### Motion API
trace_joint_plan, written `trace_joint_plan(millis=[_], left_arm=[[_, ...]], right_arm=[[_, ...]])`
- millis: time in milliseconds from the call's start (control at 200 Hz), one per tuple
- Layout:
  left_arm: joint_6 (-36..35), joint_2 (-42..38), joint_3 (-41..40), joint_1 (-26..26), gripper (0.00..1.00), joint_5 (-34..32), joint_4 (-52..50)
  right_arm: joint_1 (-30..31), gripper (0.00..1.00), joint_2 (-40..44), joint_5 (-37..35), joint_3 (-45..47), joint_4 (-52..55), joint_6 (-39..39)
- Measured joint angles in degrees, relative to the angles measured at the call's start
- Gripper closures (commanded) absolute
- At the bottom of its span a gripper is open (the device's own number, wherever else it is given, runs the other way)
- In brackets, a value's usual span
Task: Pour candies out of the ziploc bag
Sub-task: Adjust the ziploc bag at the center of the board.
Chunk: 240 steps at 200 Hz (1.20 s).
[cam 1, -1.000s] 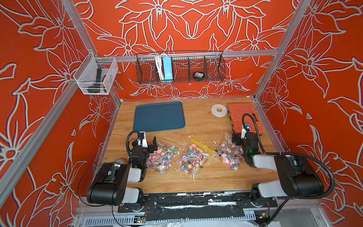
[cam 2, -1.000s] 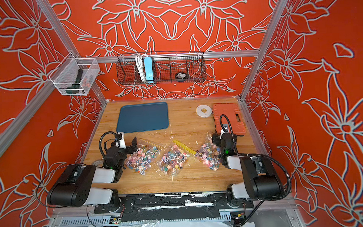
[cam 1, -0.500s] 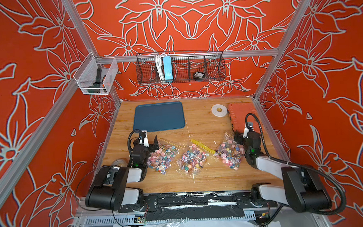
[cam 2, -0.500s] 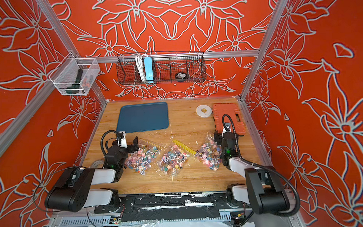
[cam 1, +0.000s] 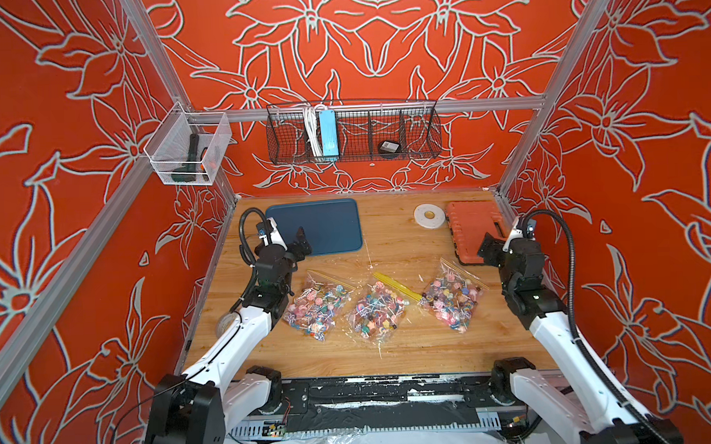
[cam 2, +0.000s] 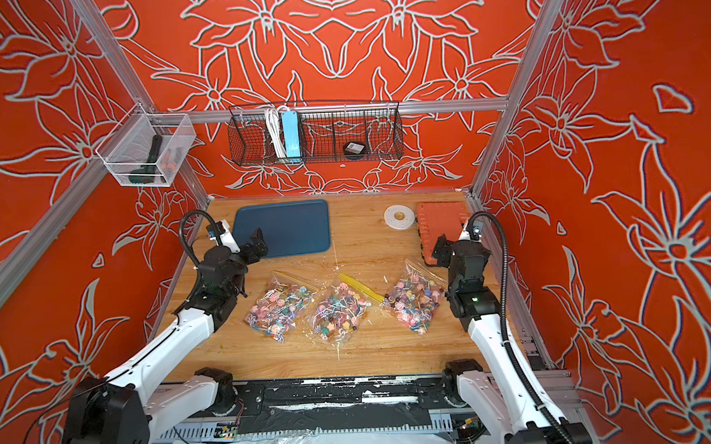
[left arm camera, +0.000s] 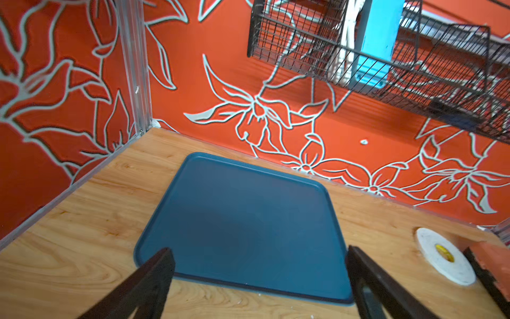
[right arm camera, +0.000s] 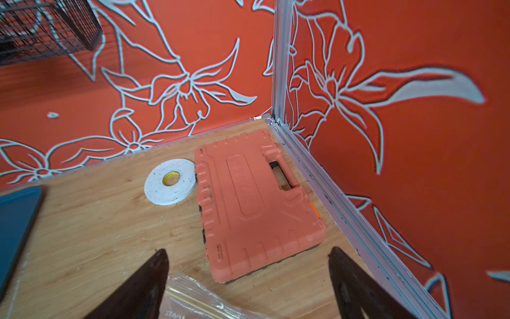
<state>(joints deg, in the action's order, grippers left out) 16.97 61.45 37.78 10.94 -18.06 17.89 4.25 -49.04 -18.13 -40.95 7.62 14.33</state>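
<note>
L gripper (left arm camera: 258, 250): my jaws spread wide, above flat dark-blue plastic tray's (left arm camera: 242, 215) near edge.
R gripper (right arm camera: 248, 250): jaws spread wide, above orange moulded plastic case's (right arm camera: 256, 198) near edge.
Candies (cam 1: 375, 307): multicoloured lollipops, in 3 clear ziploc bags (cam 1: 454, 297), on wooden table (cam 1: 391, 348), btwn my arms.

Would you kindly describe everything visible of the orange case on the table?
The orange case is moulded, ribbed plastic with a slot handle near one long edge and a dark underside showing at its rim. It lies flat and shut on the wooden table in the far right corner, beside the side wall. The white tape roll sits against its other long edge; nothing rests on it.
</note>
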Motion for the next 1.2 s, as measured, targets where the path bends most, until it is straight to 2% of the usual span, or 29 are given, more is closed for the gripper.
trace_joint_plan(millis=[125, 255, 340, 400, 576, 666, 746, 821, 906, 956, 1201], left_arm=[[4.7, 0.0, 9.2, 0.3, 0.07, 4.3, -12.9], [9.2, -0.2, 14.9, 0.4, 0.07, 13.2, -25.7], [11.1, -1.2, 15.1, 1.1, 0.08, 19.6, -32.9], [12.2, -2.3, 14.1, 2.6, 0.12, 23.3, -37.7], [14.3, -4.0, 9.2, 7.6, 0.19, 29.2, -46.5], [15.6, -3.6, 6.3, 8.3, 0.22, 30.0, -48.5], [17.7, -2.8, 4.2, 8.4, 0.30, 29.9, -48.7], [20.2, -2.6, 2.1, 8.5, 0.31, 29.4, -47.8], [24.2, -3.2, -0.4, 8.6, 0.33, 27.1, -46.8], [26.3, -4.1, -1.7, 8.6, 0.37, 25.3, -46.7], [35.5, -14.9, -6.6, 8.6, 0.47, 18.7, -51.1]], right_arm=[[0.3, 0.13, -2.7, 7.8, -9.6, 12.6, 2.5], [4.1, 0.16, -6.9, 15.3, -17.2, 23.8, 2.7], [10.7, 0.17, -9.4, 17.5, -20.0, 30.3, 2.1], [16.0, 0.22, -11.5, 18.9, -21.2, 33.7, 1.6], [27.7, 0.25, -18.1, 25.4, -21.1, 38.2, 1.3], [31.8, 0.28, -21.0, 29.7, -20.3, 36.6, 2.3], [35.4, 0.36, -25.0, 33.8, -20.5, 33.6, 3.0], [38.6, 0.39, -30.5, 36.6, -21.9, 31.4, 3.7], [41.4, 0.44, -37.0, 39.2, -24.6, 29.3, 3.3], [42.5, 0.49, -40.8, 41.0, -26.9, 28.5, 3.3], [45.4, 0.51, -56.3, 48.5, -38.5, 24.5, 1.3]])
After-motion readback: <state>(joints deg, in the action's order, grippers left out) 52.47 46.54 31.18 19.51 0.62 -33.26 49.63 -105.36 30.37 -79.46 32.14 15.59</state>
